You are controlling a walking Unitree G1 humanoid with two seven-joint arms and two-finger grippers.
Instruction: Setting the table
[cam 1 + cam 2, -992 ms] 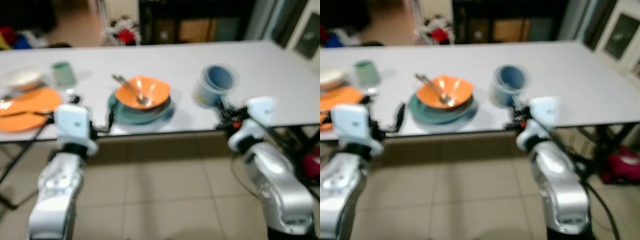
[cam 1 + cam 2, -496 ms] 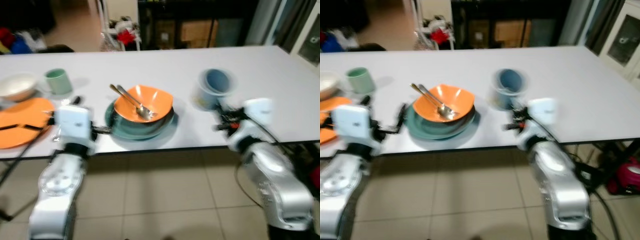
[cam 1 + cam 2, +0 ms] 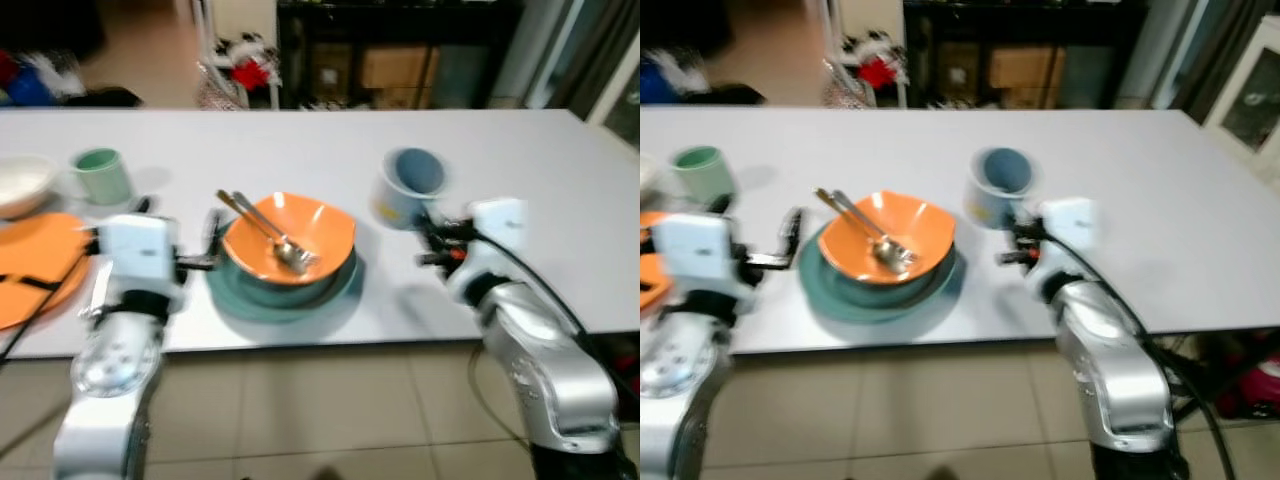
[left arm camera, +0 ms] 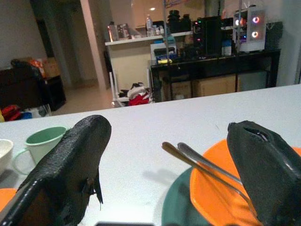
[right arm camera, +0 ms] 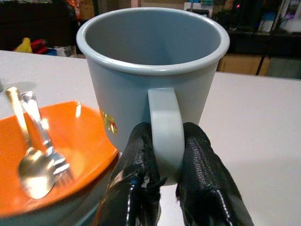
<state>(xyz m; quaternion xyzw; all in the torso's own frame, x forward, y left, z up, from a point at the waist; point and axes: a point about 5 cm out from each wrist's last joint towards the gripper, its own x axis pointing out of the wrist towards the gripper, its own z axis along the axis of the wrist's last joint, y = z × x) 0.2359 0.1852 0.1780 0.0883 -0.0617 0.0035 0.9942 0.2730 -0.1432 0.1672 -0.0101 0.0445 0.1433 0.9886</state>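
Since earlier: your view has closed in on the white table (image 3: 300, 140); the arms now reach over its near edge.
Right pincer (image 5: 162, 157): clamped on the handle of the pale blue enamel mug (image 5: 150, 70), held above the table just beside the orange bowl (image 3: 290, 235).
Left pincer (image 4: 164, 155): fingers wide apart, empty, beside the teal plate (image 3: 285, 290).
Cutlery: metal spoon and fork (image 3: 265, 225) rest in the bowl.
Risk: you grip the handle alone, so the mug may swing and clip the bowl.

White table (image 3: 520, 150) bears teal plate (image 3: 285, 292), green mug (image 3: 100, 175), orange plate (image 3: 35, 265).
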